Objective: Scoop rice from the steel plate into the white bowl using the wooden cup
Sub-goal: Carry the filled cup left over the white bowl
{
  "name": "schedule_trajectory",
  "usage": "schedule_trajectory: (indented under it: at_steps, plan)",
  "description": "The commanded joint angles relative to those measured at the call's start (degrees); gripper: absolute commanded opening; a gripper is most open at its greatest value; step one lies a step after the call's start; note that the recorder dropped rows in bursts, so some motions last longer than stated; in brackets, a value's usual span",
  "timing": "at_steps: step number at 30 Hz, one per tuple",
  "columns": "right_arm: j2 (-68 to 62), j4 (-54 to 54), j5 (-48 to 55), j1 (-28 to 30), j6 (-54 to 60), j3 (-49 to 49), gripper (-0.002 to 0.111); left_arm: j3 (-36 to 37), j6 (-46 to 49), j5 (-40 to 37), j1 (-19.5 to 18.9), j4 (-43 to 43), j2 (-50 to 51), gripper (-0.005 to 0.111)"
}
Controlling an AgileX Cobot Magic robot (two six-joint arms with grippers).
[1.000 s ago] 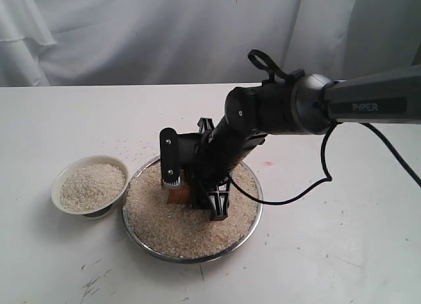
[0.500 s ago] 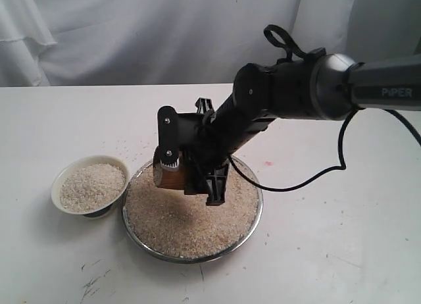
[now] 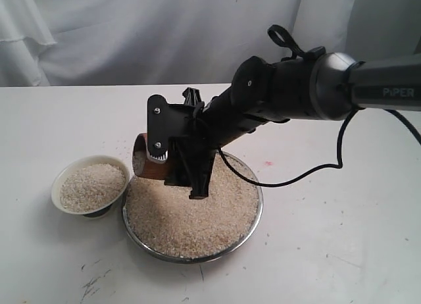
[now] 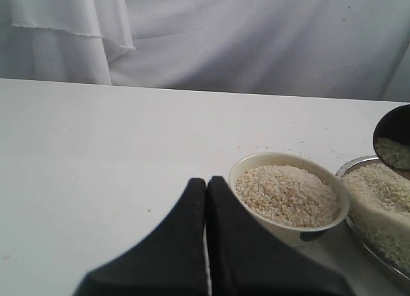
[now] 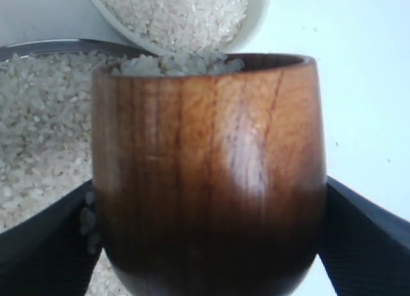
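Wooden cup [image 5: 205,174] clamped between right gripper [image 3: 172,166] fingers, rice [image 5: 173,64] at the brim, cup tilted. Steel plate [image 3: 197,259] below the fingers, white bowl [image 3: 85,159] just beyond the cup mouth. Left gripper [image 4: 206,187] fingers pressed together, holding nothing, bowl just ahead.

My right wrist view is basically all wooden cup [image 5: 208,174] with its base chopped off at the edge. Most of the steel plate [image 5: 38,47] hides behind it, and the white bowl [image 5: 256,14] is cut to a sliver. From the left wrist, the cup's half out of frame and my left gripper [image 4: 206,245] is a dark blur.
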State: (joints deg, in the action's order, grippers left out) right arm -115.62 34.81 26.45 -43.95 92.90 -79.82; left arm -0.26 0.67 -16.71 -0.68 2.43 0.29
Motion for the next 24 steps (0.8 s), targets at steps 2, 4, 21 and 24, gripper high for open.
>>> schedule_trajectory:
  at_steps: [2,4,21,24]
  plan:
    - [-0.38,1.98,-0.81,-1.42,0.71,-4.23,0.0,0.26,-0.18,0.36,0.09,0.04,-0.29,0.0]
    - [-1.21,1.98,-0.71,-2.0,0.71,-6.6,0.0,0.26,-0.18,0.36,0.09,0.04,-0.29,0.0]
    - [-10.1,-25.42,-5.97,-8.39,-6.46,-17.84,0.0,0.26,-0.18,0.36,0.09,0.04,-0.29,0.0]
    - [-10.19,-26.48,-9.37,-8.5,-7.12,-17.84,0.0,0.26,-0.18,0.36,0.09,0.04,-0.29,0.0]
